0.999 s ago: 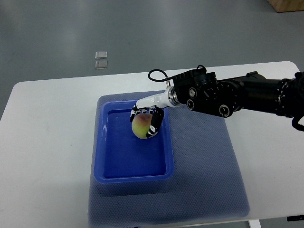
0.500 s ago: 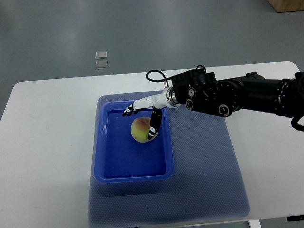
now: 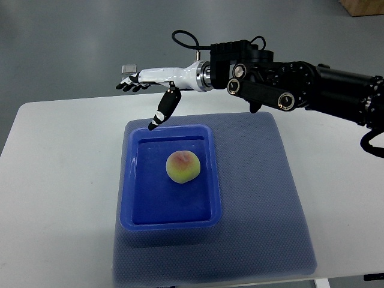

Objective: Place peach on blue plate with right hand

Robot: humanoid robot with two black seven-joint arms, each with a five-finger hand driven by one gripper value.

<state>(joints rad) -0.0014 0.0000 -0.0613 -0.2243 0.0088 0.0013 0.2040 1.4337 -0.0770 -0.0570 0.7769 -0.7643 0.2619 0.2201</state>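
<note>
The peach (image 3: 183,167) lies alone in the blue plate (image 3: 135,180), just above its centre. The right hand (image 3: 157,81) hovers at 11 o'clock from it, fingers (image 3: 127,84) spread apart, holding nothing.

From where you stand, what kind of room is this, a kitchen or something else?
Probably a robot test lab, not a kitchen: a plain white table on a bare grey floor, with only a blue textured mat, a blue rectangular plastic plate holding one yellow-red peach, and a black robot right hand open above it.
</note>
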